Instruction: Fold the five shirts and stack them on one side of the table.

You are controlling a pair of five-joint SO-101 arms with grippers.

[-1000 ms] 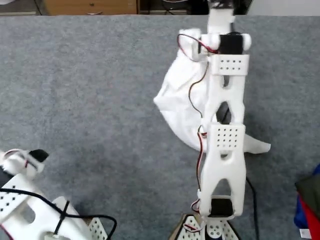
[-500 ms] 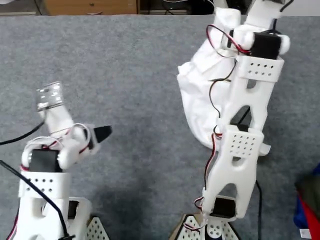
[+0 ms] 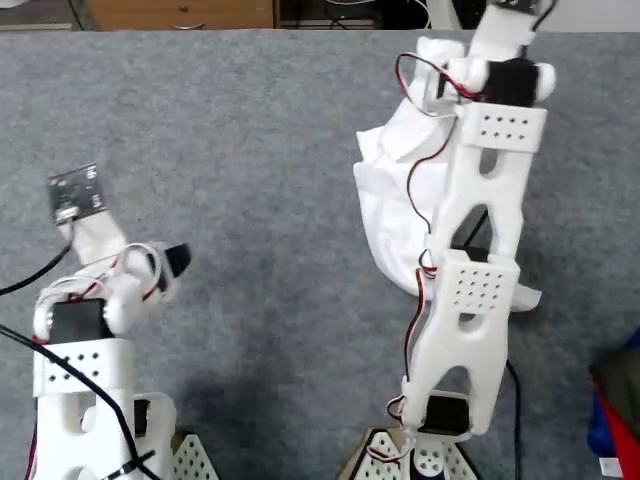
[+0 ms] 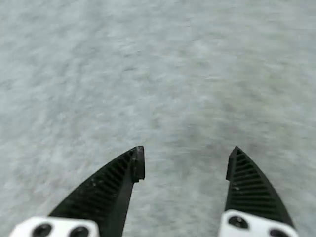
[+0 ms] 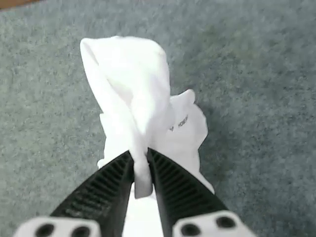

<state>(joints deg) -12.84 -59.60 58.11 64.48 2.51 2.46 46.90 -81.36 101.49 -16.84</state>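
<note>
A crumpled white shirt (image 3: 395, 200) hangs bunched over the grey table (image 3: 250, 130) at the back right, held up by my right arm. My right gripper (image 5: 140, 165) is shut on a fold of the white shirt (image 5: 133, 98), which drapes away from the fingers toward the carpet-like surface. My left gripper (image 4: 185, 165) stands open over bare grey table, nothing between its black fingers (image 4: 123, 177). In the high view the left arm (image 3: 100, 290) stands at the front left, its dark fingertip (image 3: 178, 258) pointing toward the table's middle.
Dark, red and blue folded garments (image 3: 615, 400) lie at the table's front right edge. A wooden cabinet (image 3: 180, 14) stands behind the table's far edge. Bare grey surface lies between the two arms.
My right arm lifted the white shirt and swung it toward the back right. My left arm rose from the front left corner and came into fuller view, then drew back slightly left.
</note>
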